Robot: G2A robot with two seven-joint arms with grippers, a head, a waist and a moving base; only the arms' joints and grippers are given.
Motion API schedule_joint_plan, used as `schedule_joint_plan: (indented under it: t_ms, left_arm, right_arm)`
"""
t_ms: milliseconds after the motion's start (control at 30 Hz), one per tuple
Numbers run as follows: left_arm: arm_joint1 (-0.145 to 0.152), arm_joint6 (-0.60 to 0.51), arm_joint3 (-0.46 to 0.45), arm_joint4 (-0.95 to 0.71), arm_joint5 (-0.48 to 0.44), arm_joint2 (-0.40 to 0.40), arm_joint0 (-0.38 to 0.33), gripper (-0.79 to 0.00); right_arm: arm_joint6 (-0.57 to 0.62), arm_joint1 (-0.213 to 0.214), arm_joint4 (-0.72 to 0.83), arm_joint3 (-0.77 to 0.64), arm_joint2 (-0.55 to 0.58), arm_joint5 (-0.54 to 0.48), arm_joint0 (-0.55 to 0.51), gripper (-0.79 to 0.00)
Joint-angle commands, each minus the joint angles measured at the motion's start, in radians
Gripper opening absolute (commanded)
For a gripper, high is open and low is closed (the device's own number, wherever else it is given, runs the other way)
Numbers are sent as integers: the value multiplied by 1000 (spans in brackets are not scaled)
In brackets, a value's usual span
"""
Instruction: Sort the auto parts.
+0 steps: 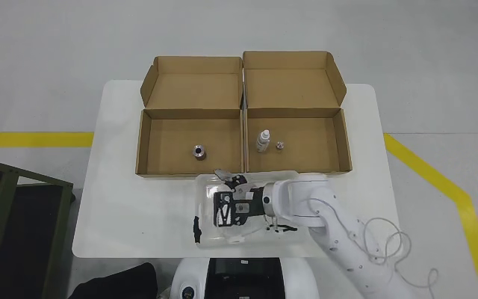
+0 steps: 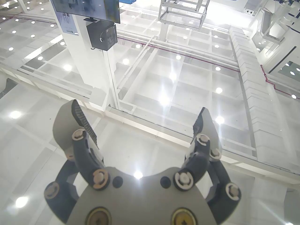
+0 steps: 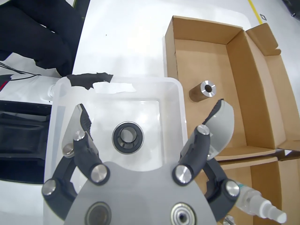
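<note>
Clear plastic forms the shallow bin (image 3: 150, 78) at the near edge of your white worktop (image 3: 131, 36). One part lies on its floor: a black-rimmed steel ring bearing (image 3: 127, 137), flat, with its bore facing up. Your right tool (image 3: 150, 108) hangs directly above it, released, its jaws spread wide and touching nothing. That stance needs a tilt downward before a drop onto the ring.

Beyond the bin, the left brown cardboard box (image 1: 168, 142) holds a short steel cylinder with a bored end (image 3: 202, 91). The right brown cardboard box (image 1: 314, 142) holds a white plastic bottle (image 1: 263, 140) with a small metal piece (image 1: 281, 144) just beside it. Like seems to go with like, so I judge the bearing belongs with the cylinder.

Your left tool (image 2: 139, 108) is released too. It is aimed at the ceiling (image 2: 187, 71), probably to stay out of the way.
</note>
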Motion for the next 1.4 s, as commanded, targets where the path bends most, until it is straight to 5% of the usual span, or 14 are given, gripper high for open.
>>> schedule_joint_plan:
  t_ms: [0,667,1100,1200,1367]
  left_arm:
    - [0,0,0,0,0,0,0,0]
    - [0,0,0,0,0,0,0,0]
    - [0,0,0,0,0,0,0,0]
    - [0,0,0,0,0,0,0,0]
    - [0,0,0,0,0,0,0,0]
  right_arm:
    - [-26,4,-9,10,0,-12,-9,0]
    - [-158,29,-144,117,-8,-16,-29,0]
    - [-184,31,-147,189,-38,11,-11,-265]
    - [-189,31,-141,197,-43,15,-7,-394]
    - [-194,32,-131,208,-49,18,0,-502]
